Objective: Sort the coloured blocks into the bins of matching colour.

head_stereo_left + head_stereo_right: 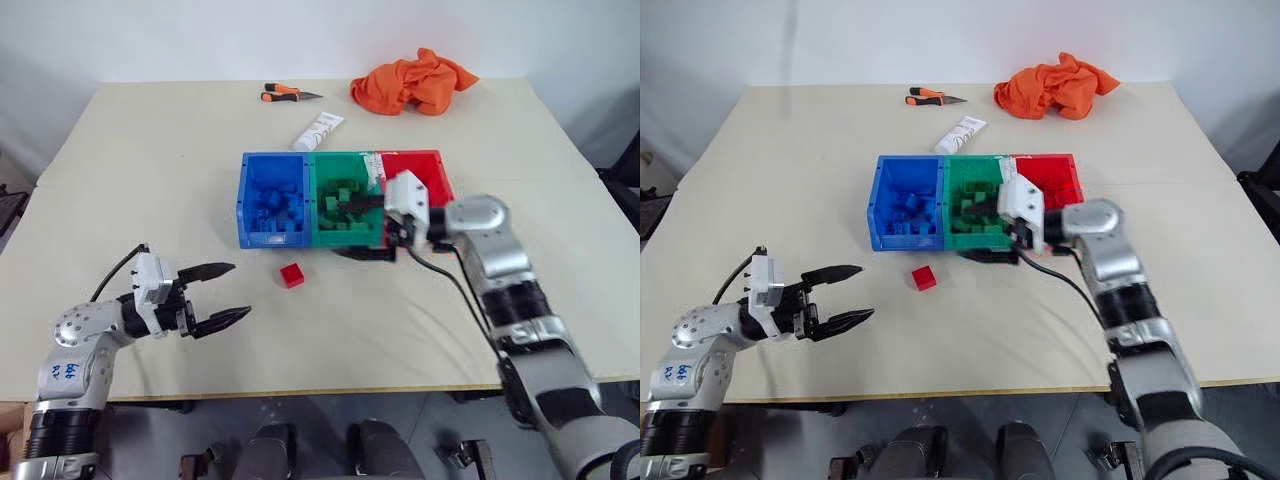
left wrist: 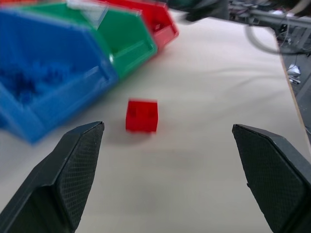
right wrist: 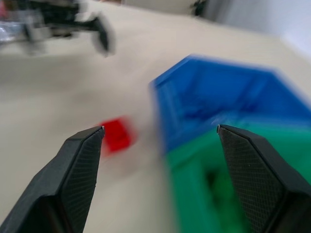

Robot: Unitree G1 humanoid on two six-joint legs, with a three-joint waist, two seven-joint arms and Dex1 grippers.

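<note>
Both grippers, left (image 1: 228, 304) and right (image 3: 158, 133), gape empty; red block (image 1: 291, 275) looks light, rigid, best pinched across flat sides.

A pale beige desk (image 1: 180, 140) stands against a plain white wall (image 1: 200, 40), under even, soft light. A seam runs across the desk's top near its right edge. Grey floor (image 1: 440, 420) shows below the front edge. Dark furniture, too cut off to tell, sits at the far right (image 1: 625, 170) and far left (image 1: 8, 210).
</note>
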